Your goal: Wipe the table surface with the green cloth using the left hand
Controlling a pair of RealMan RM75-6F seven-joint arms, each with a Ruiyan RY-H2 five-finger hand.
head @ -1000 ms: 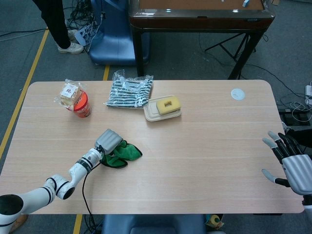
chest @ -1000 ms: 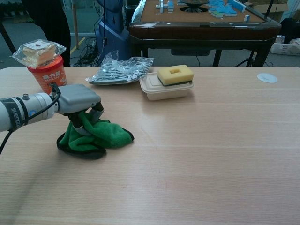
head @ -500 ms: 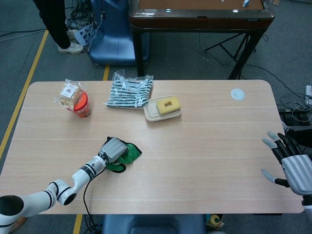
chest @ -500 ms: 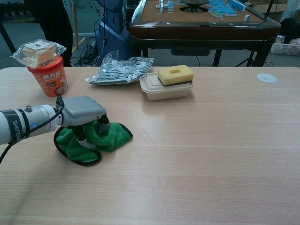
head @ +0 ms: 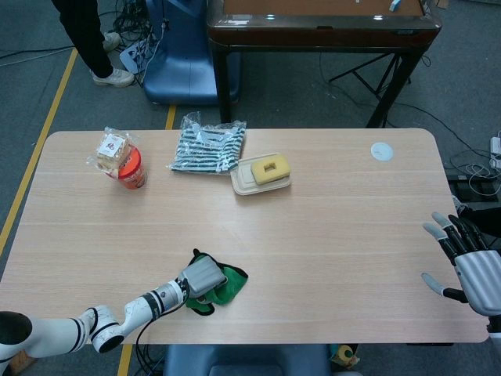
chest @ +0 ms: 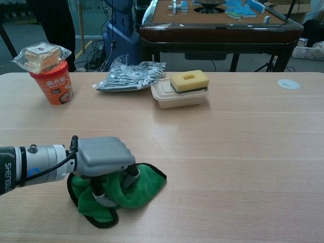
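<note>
The green cloth lies bunched on the wooden table near its front edge, left of centre. My left hand sits on top of it, fingers curled down into the folds, pressing and gripping the cloth against the table. My right hand hovers at the table's right edge with its fingers spread and nothing in it; the chest view does not show it.
At the back left stands an orange cup with a wrapped snack on top. A striped plastic bag and a takeaway box with a yellow sponge sit at the back centre. A white disc lies back right.
My left hand has dragged the green cloth across the table toward the front edge and somewhat to the right. The right hand has stayed in place.
</note>
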